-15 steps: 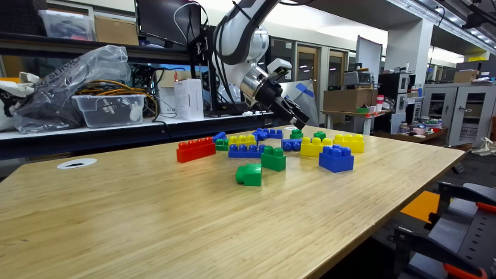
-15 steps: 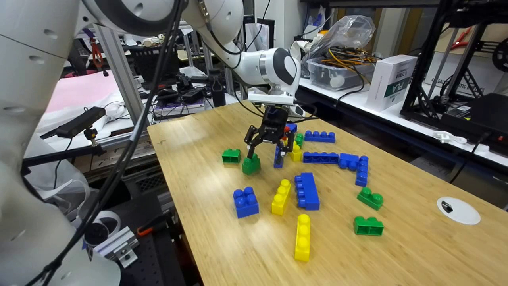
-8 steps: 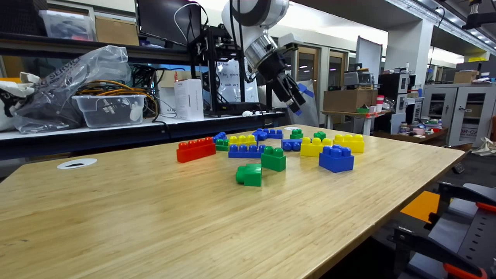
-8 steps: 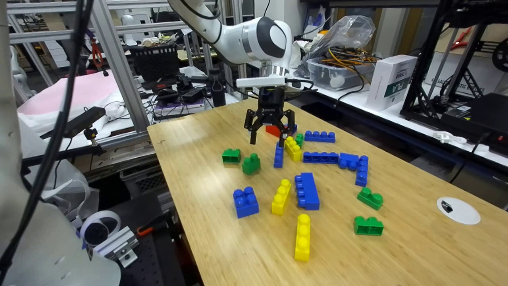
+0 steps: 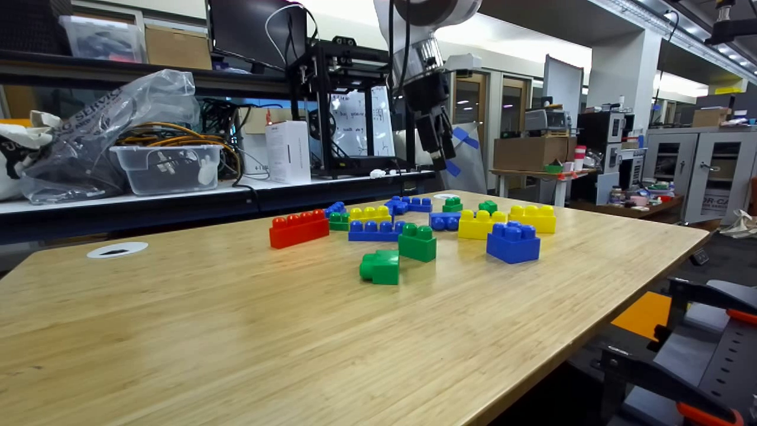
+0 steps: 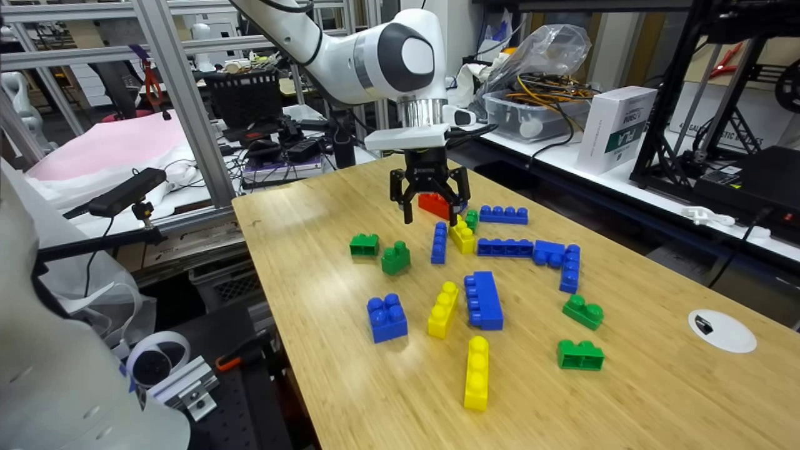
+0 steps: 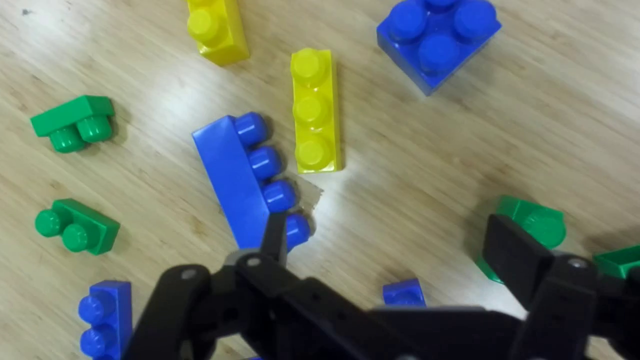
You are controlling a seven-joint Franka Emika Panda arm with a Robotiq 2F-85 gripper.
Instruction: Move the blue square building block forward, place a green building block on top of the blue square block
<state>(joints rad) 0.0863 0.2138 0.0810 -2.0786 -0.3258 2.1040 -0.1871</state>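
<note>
Gripper [image 6: 430, 220] hangs above the surface [image 6: 400, 400], spread wide and holding nothing. In an exterior view, blue square studded plastic brick [image 6: 387, 320] sits studs-up toward the surface's left edge; upright green studded plastic brick [image 6: 395, 260] stands apart, between it and the far edge.

Brightly lit, glare on tabletop [image 7: 185, 95], soft shadows, claw [image 7: 390, 235] blurred in wrist view

Blue sq. block [image 7: 435, 47]: topmost stud cut by wrist view's edge
Yellow brick [image 7: 225, 32]: L of sq. block, end cut
Green block [image 7: 546, 225]: lower R of sq. block, part hid. by gripper [image 7: 387, 230]
Tipped green brick [image 7: 619, 259]: further R, cut by edge
White panel [image 5: 381, 121], in an ext. view: far behind sq. block, writing too sm.
</note>
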